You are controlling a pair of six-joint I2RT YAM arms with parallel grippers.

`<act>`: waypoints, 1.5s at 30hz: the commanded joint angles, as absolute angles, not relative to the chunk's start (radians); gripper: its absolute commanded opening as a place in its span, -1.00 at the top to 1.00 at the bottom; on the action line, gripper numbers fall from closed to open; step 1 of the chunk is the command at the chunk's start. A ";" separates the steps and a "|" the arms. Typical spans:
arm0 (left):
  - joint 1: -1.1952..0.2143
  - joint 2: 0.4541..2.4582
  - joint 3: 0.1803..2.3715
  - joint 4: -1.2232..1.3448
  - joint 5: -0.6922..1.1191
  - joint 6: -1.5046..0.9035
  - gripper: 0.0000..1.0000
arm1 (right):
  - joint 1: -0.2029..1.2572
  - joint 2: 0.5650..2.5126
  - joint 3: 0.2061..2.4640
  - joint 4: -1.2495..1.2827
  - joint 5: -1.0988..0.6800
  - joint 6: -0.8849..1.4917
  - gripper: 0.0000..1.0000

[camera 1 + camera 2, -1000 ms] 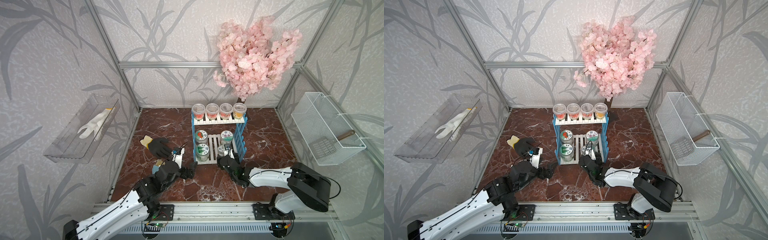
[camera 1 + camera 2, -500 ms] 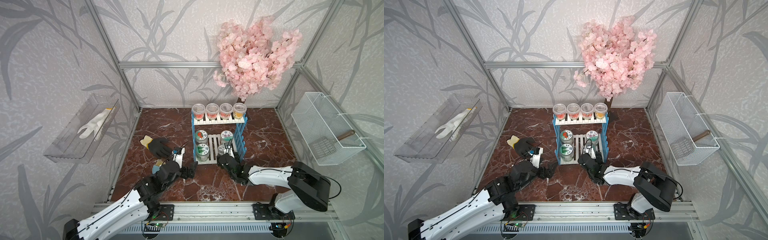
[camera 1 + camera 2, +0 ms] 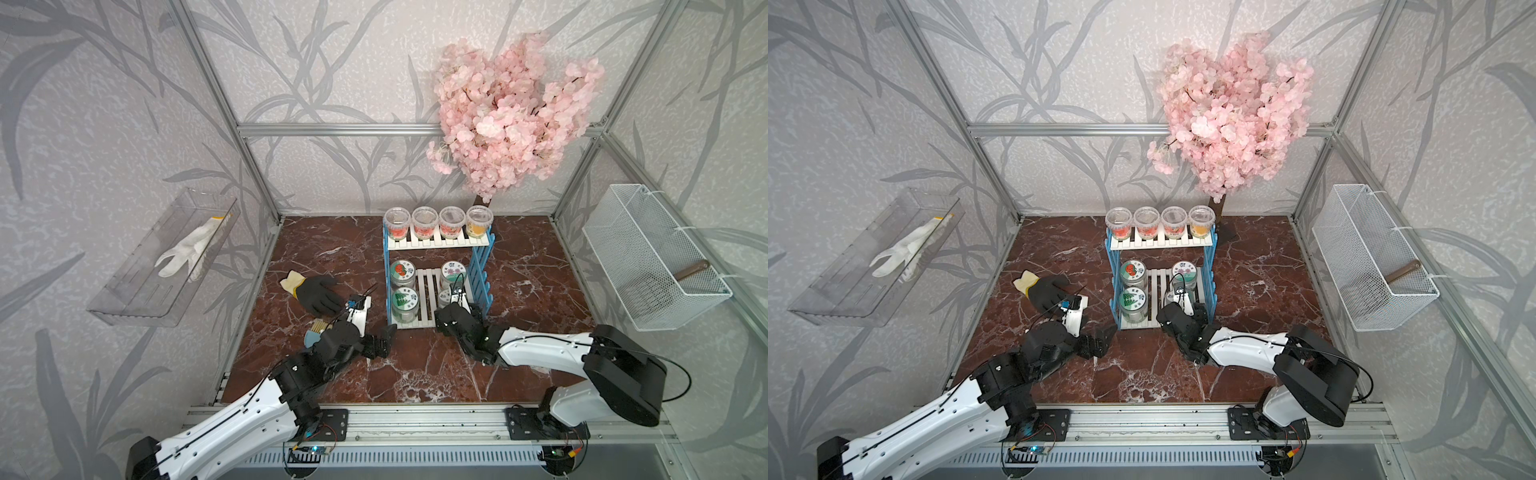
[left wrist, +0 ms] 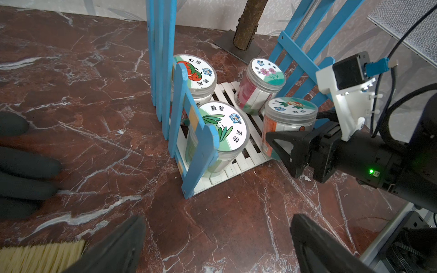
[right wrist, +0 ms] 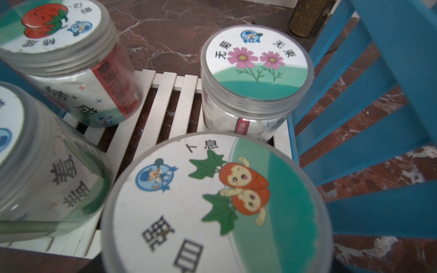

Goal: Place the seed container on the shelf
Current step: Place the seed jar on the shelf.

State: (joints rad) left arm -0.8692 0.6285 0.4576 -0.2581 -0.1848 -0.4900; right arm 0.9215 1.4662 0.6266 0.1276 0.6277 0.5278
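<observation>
**On the shelf (image 3: pixel 438 243), lower board: seed container (image 4: pixel 289 118) upright, right pincer (image 4: pixel 293 127) astride it**

On the white slats of the lower board, the seed container with the orange-character lid stands at the front corner, just beside the blue side frame (image 5: pixel 378 118). The flower-lid jar (image 5: pixel 256 63) is directly behind it. The leaf-lid jar (image 4: pixel 222 127) and the tomato-lid jar (image 4: pixel 196 73) fill the other side of the same board. Four clear cups (image 3: pixel 438 218) line the upper board.

The right pincer reaches in low from the front. One black finger (image 4: pixel 283 144) lies along the near side of the container and the other shows behind it. Whether the fingers press the wall or stand just off it cannot be told from these views. The lower middle of the right wrist view is filled by the container's lid.

The left pincer (image 3: pixel 380 340) hangs over the marbled bench (image 3: pixel 415 374) in front of the shelf, spread wide and grasping nothing. A black glove (image 3: pixel 318 293) lies on the bench near it.
</observation>
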 commanded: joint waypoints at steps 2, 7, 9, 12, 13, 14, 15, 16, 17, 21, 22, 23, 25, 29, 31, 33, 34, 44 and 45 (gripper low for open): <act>-0.865 0.631 0.446 -0.255 -0.175 -0.494 -1.00 | 0.917 1.471 0.632 0.090 0.606 0.543 -0.80; -0.865 0.624 0.440 -0.250 -0.177 -0.499 -1.00 | 0.917 1.480 0.616 0.138 0.632 0.518 -0.79; -0.865 0.624 0.442 -0.249 -0.178 -0.496 -1.00 | 0.917 1.485 0.629 0.124 0.638 0.505 -0.79; -0.865 0.625 0.443 -0.250 -0.179 -0.492 -1.00 | 0.916 1.488 0.643 0.084 0.652 0.515 -0.86; -0.865 0.627 0.444 -0.250 -0.178 -0.492 -1.00 | 0.916 1.487 0.645 0.075 0.654 0.522 -0.88; -0.865 0.628 0.443 -0.249 -0.178 -0.492 -1.00 | 0.917 1.483 0.644 0.067 0.654 0.530 -0.91; -0.865 0.630 0.443 -0.249 -0.177 -0.494 -1.00 | 0.916 1.479 0.644 0.062 0.653 0.534 -0.92; -0.865 0.630 0.442 -0.249 -0.175 -0.494 -1.00 | 0.917 1.473 0.644 0.059 0.648 0.534 -0.92; -0.865 0.632 0.443 -0.249 -0.176 -0.493 -1.00 | 0.917 1.468 0.645 0.053 0.642 0.535 -0.93; -0.865 0.633 0.445 -0.249 -0.175 -0.494 -1.00 | 0.917 1.436 0.666 0.009 0.615 0.541 -0.92; -0.865 0.631 0.446 -0.250 -0.175 -0.494 -1.00 | 0.917 1.427 0.671 -0.001 0.601 0.537 -0.88; -0.865 0.631 0.446 -0.251 -0.176 -0.494 -1.00 | 0.917 1.417 0.678 -0.016 0.590 0.535 -0.84; -0.865 0.628 0.446 -0.251 -0.176 -0.494 -1.00 | 0.890 1.399 0.696 -0.069 0.585 0.544 -0.78; -0.865 0.629 0.440 -0.247 -0.174 -0.500 -1.00 | 0.866 1.387 0.717 -0.143 0.588 0.548 -0.73; -0.864 0.631 0.438 -0.243 -0.170 -0.502 -1.00 | 0.855 1.383 0.727 -0.171 0.592 0.555 -0.73; -0.865 0.631 0.437 -0.241 -0.168 -0.502 -1.00 | 0.845 1.382 0.721 -0.155 0.592 0.556 -0.73; -0.865 0.633 0.438 -0.241 -0.167 -0.502 -1.00 | 0.841 1.384 0.717 -0.140 0.587 0.555 -0.73; -0.865 0.636 0.441 -0.247 -0.165 -0.506 -1.00 | 0.839 1.483 0.749 -0.084 0.593 0.559 -0.77; -0.865 0.633 0.442 -0.251 -0.167 -0.505 -1.00 | 0.839 1.491 0.757 -0.097 0.609 0.565 -0.79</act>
State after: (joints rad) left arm -0.8692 0.6384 0.4477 -0.2539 -0.1707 -0.4984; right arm 0.8440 1.4689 0.7136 -0.1013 0.5606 0.5488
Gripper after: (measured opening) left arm 0.999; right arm 0.892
